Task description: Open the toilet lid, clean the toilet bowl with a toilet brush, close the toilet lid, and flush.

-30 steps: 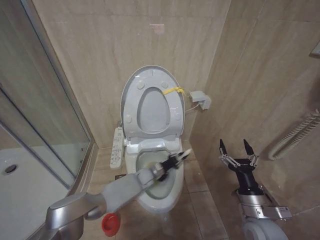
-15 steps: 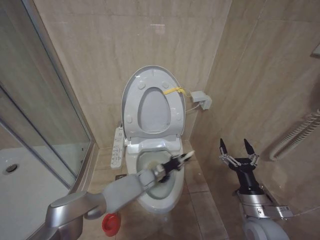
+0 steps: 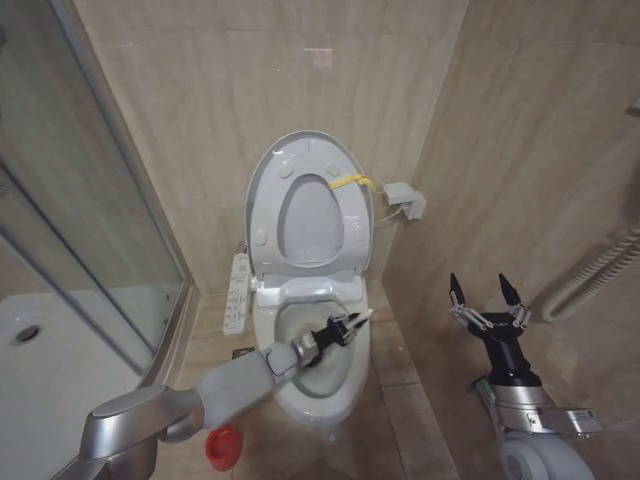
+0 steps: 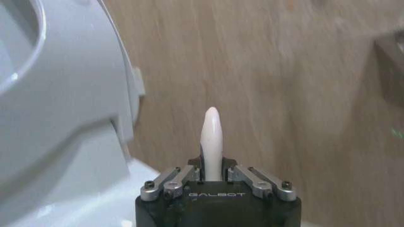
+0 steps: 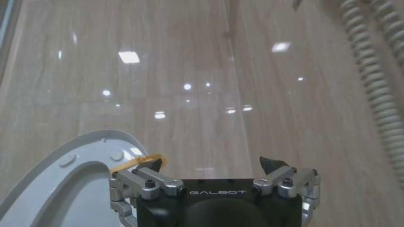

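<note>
The left gripper [image 3: 333,331] is clamped on the whitish handle of the slim toilet brush [image 4: 212,142], positioned over the white ceramic toilet bowl [image 3: 345,385]. The glossy white oval plastic toilet lid [image 3: 262,190] stands raised behind the bowl. The right gripper [image 3: 489,300], fingers spread and holding nothing, hangs right of the bowl.
</note>
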